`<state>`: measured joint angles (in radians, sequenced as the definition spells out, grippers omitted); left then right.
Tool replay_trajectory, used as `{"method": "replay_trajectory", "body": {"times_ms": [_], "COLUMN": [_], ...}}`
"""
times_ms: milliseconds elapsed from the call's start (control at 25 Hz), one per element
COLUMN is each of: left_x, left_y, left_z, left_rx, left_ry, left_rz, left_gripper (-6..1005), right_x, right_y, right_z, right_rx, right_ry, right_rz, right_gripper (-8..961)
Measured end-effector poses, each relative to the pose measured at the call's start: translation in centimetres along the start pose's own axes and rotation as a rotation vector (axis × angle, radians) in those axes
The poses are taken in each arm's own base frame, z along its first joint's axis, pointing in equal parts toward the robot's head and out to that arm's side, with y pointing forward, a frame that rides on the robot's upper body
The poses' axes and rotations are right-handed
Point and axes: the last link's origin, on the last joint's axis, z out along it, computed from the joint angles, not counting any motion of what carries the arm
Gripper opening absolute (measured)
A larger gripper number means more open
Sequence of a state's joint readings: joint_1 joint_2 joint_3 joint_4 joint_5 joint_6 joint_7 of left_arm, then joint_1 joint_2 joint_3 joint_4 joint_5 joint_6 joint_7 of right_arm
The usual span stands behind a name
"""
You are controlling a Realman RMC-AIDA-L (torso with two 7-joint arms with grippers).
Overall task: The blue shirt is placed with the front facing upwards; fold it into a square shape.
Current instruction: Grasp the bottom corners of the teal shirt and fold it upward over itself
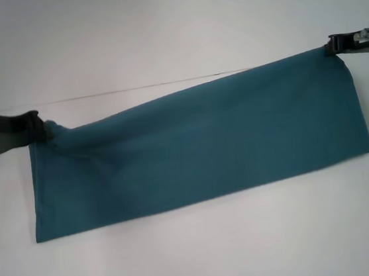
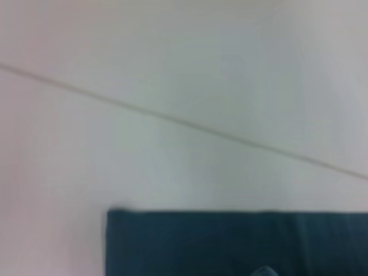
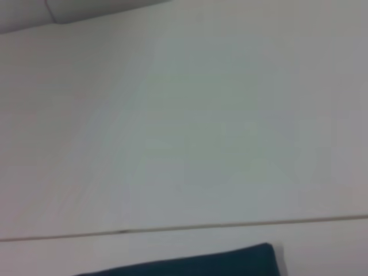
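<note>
The blue shirt shows as a long dark teal band stretched across the white table, held up by its two top corners. No lettering or collar shows. My left gripper is shut on the shirt's upper left corner, where the cloth bunches. My right gripper is shut on the upper right corner, higher in the head view. The shirt's lower edge hangs down toward me. A strip of the shirt shows in the left wrist view and in the right wrist view.
The white table lies all around the shirt. A thin dark seam line runs across the table behind the shirt; it also shows in the left wrist view and the right wrist view.
</note>
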<state>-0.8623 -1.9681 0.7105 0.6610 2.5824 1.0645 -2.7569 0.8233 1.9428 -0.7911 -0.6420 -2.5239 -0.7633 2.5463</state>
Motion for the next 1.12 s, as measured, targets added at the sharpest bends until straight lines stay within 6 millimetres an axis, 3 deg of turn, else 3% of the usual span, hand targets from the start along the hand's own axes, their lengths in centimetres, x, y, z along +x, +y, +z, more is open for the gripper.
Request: {"method": "replay_trajectory", "body": {"times_ms": [440,1120], "left_x": [0.6,0.2], "left_y": [0.6,0.6], "left_z": [0.9,1.3], "left_rx": [0.013,0.012], "left_ry": [0.034,0.054], "left_rz": [-0.007,-0.025], "left_gripper": [65,64], "right_x": [0.2,-0.2], "right_y": [2.1,2.7], "right_z": [2.5,3.0], "right_rx": [0.062,0.097], "right_ry": [-0.021,-0.048], "right_rz": [-0.109,-0.167], "right_gripper": [28,34]}}
